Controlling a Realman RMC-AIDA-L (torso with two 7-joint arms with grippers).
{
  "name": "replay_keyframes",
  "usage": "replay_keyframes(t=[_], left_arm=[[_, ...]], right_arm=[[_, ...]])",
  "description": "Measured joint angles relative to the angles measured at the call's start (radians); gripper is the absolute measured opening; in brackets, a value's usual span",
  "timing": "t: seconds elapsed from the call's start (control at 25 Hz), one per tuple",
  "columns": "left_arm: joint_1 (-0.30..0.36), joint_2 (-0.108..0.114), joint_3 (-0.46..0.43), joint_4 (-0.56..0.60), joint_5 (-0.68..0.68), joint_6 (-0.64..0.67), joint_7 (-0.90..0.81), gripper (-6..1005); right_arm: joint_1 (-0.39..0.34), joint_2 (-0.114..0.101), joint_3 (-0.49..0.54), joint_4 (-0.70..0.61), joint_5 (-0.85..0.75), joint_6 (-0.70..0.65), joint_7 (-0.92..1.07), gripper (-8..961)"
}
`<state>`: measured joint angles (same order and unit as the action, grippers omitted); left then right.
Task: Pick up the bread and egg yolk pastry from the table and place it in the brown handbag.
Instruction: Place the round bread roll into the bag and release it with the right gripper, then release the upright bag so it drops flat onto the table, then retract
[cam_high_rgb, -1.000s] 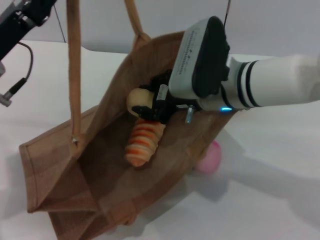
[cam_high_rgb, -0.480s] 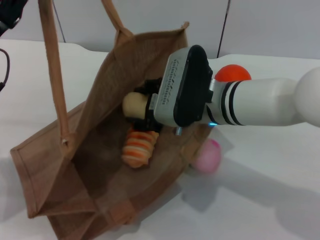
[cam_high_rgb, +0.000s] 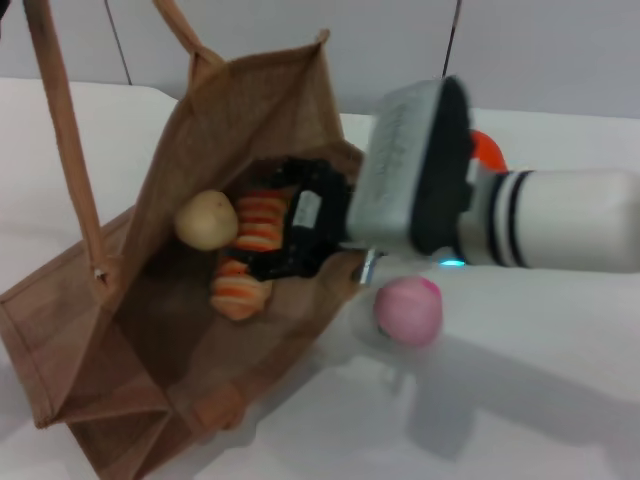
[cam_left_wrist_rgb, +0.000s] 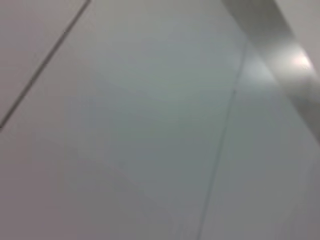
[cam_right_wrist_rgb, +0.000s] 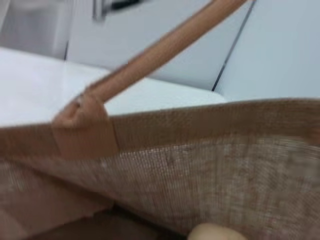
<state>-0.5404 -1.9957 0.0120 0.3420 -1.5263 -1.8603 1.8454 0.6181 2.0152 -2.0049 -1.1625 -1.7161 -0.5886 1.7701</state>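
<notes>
The brown handbag (cam_high_rgb: 120, 320) stands open on the table, its handles (cam_high_rgb: 62, 150) pulled up and out of view at the top left. Inside it the egg yolk pastry (cam_high_rgb: 207, 220) lies loose against the far wall, beside the striped bread (cam_high_rgb: 240, 285) on the bag's floor. My right gripper (cam_high_rgb: 290, 232) reaches into the bag's mouth from the right, open, just above the bread and apart from the pastry. The right wrist view shows the bag's wall (cam_right_wrist_rgb: 200, 165), one handle (cam_right_wrist_rgb: 150, 55) and the top of the pastry (cam_right_wrist_rgb: 215, 233). My left gripper is out of view.
A pink ball (cam_high_rgb: 408, 310) lies on the white table just outside the bag, under my right arm. An orange fruit (cam_high_rgb: 486, 150) peeks out behind my right wrist. A grey wall runs along the back of the table.
The pastry has left my right gripper and now lies free in the bag, to the left of the bread. The bag and its handles have shifted left.
</notes>
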Motion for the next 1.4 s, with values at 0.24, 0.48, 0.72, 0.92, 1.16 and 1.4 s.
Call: replay_keyframes(t=[0.24,0.48,0.72,0.92,1.16,1.4], left_arm=[[0.005,-0.007,-0.002,-0.002,0.011,0.13,0.032,116],[-0.004,-0.027,0.01,-0.007,0.02,0.322,0.106,116],[-0.052,-0.031,0.014,-0.072,0.088,0.488,0.264,123],[-0.068,-0.033,0.01,-0.165,0.087,0.57,0.465,167],[-0.079,-0.036,0.016,-0.27,0.092,0.525,0.677,290],[-0.06,-0.036,0.038,-0.303,0.114,0.317,0.726,549]], right_arm=[[-0.129,-0.001,0.238,-0.055,0.009,-0.203,-0.047,896],[-0.191,-0.001,0.573,0.037,0.194,-0.48,-0.232,896],[-0.175,-0.001,0.934,0.27,0.337,-0.773,-0.452,895],[-0.158,0.001,1.094,0.389,0.35,-0.833,-0.571,895],[-0.155,0.001,1.153,0.511,0.429,-0.838,-0.743,894],[-0.154,0.0,1.158,0.632,0.574,-0.839,-0.941,894]])
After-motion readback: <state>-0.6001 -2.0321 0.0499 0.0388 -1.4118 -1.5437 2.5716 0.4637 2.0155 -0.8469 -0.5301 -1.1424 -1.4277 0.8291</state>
